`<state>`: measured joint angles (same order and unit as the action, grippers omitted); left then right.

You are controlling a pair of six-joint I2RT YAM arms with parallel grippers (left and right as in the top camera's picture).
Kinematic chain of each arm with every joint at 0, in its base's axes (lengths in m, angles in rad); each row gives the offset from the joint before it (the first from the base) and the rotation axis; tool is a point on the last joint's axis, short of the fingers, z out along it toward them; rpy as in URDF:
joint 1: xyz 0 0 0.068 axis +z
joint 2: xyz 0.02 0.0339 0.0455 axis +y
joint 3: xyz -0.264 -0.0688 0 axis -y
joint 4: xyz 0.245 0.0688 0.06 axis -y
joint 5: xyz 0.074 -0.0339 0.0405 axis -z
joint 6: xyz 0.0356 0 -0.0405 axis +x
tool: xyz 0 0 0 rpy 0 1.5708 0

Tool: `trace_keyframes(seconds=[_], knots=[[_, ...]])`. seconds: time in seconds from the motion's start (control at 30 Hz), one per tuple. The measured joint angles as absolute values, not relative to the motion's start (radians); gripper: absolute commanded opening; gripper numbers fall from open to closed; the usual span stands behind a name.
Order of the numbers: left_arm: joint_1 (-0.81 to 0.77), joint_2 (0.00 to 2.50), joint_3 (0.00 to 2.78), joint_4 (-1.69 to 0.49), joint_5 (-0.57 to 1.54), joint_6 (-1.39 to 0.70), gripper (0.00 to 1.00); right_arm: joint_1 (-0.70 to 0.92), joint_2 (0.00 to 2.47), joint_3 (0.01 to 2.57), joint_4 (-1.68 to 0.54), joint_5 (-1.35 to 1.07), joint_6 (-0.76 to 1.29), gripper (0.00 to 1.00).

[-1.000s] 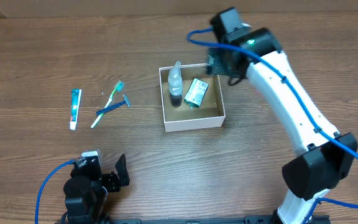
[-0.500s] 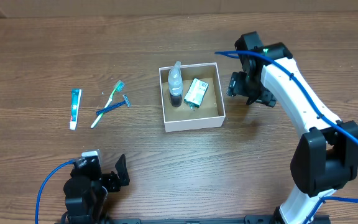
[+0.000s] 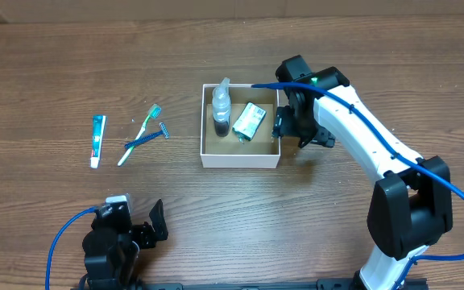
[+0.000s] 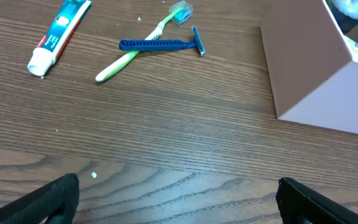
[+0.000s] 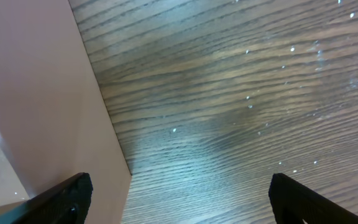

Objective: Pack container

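- Right arm (image 3: 361, 133): smooth white rounded links between bulky black joint housings, on a black base at the worktop's front-right edge.
- A bright blue cable (image 3: 268, 84) runs along its shell, and a small green light (image 3: 316, 79) glows on the black wrist housing.
- Left arm (image 3: 111, 242): compact and all black, near the front-left edge. It has a small white block (image 3: 117, 199) on top and a second blue cable (image 3: 59, 235).
- Left gripper (image 4: 179, 199) and right gripper (image 5: 179, 199): matte black, blunt fingers.

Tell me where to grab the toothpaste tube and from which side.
Grip the toothpaste tube across the middle of its body, coming straight down from above. It lies flat on the table, apart from the toothbrush, so both long sides are free; the white cap end is probably too narrow.
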<state>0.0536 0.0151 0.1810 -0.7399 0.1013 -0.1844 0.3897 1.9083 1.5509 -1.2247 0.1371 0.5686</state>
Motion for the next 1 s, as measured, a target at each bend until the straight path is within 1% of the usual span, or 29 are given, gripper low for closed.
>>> trace_keyframes(seconds=[0.2,0.3,0.4,0.47,0.57,0.73,0.87,1.0], knots=[[0.054,0.015,0.181,-0.740,0.101,-0.184,1.00,0.377,1.908,1.551,-1.218,0.139,0.576,0.95],[0.054,0.015,0.181,-0.740,0.101,-0.184,1.00,0.317,1.908,1.554,-1.216,0.138,0.559,0.97],[0.054,0.015,0.181,-0.740,0.101,-0.184,1.00,0.243,1.900,1.620,-1.274,0.139,0.512,1.00],[0.054,0.015,0.181,-0.740,0.101,-0.184,1.00,0.217,1.846,1.665,-1.288,0.142,0.476,1.00],[0.054,0.015,0.181,-0.740,0.101,-0.184,1.00,0.196,1.641,1.713,-1.293,0.094,0.360,1.00],[0.054,0.015,0.181,-0.740,0.101,-0.184,1.00,0.190,1.442,1.719,-1.328,0.028,0.258,1.00],[0.054,0.015,0.181,-0.740,0.101,-0.184,1.00,0.190,1.310,1.719,-1.383,-0.049,0.146,1.00],[0.054,0.015,0.181,-0.740,0.101,-0.184,1.00,0.190,1.258,1.719,-1.401,-0.052,0.100,1.00]])
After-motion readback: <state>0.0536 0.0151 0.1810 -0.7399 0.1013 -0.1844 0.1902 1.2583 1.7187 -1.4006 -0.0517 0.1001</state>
